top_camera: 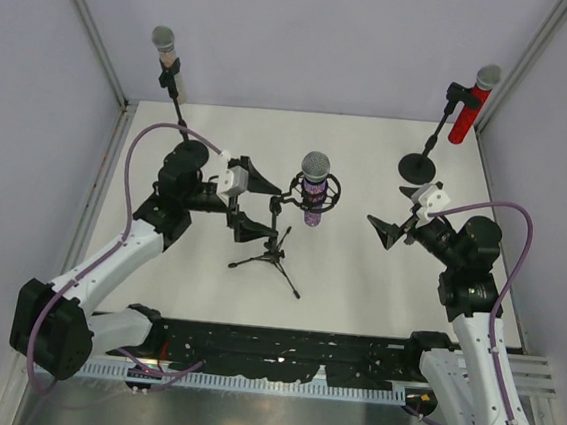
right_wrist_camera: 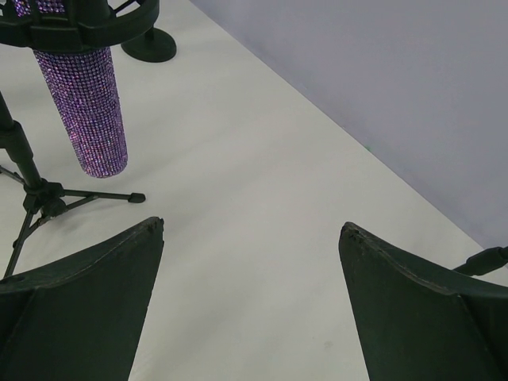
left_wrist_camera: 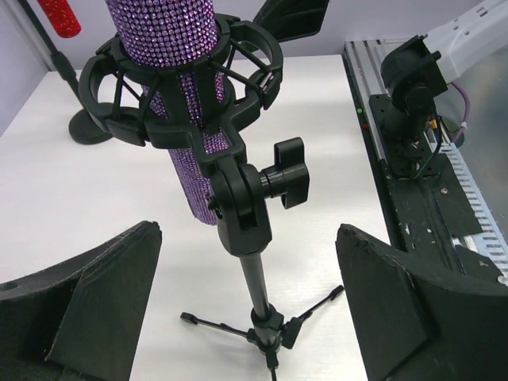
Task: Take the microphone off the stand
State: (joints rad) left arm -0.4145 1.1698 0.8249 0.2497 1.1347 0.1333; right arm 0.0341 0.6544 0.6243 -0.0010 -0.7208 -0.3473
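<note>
A purple glitter microphone (top_camera: 313, 190) sits upright in a black shock mount (top_camera: 316, 188) on a small black tripod stand (top_camera: 269, 256) at the table's middle. My left gripper (top_camera: 262, 202) is open just left of the stand, level with its pole, touching nothing. In the left wrist view the microphone (left_wrist_camera: 171, 103) and the stand's pole (left_wrist_camera: 255, 274) stand ahead, between the open fingers of the left gripper (left_wrist_camera: 248, 230). My right gripper (top_camera: 392, 213) is open and empty, right of the microphone and apart from it. In the right wrist view the microphone's lower end (right_wrist_camera: 91, 111) is at upper left of the right gripper (right_wrist_camera: 252, 226).
A beige microphone (top_camera: 168, 56) on a stand is at the back left. A red microphone (top_camera: 469, 110) on a stand with a round base (top_camera: 418, 167) is at the back right. Walls enclose the table on three sides. A black rail (top_camera: 280, 348) runs along the near edge.
</note>
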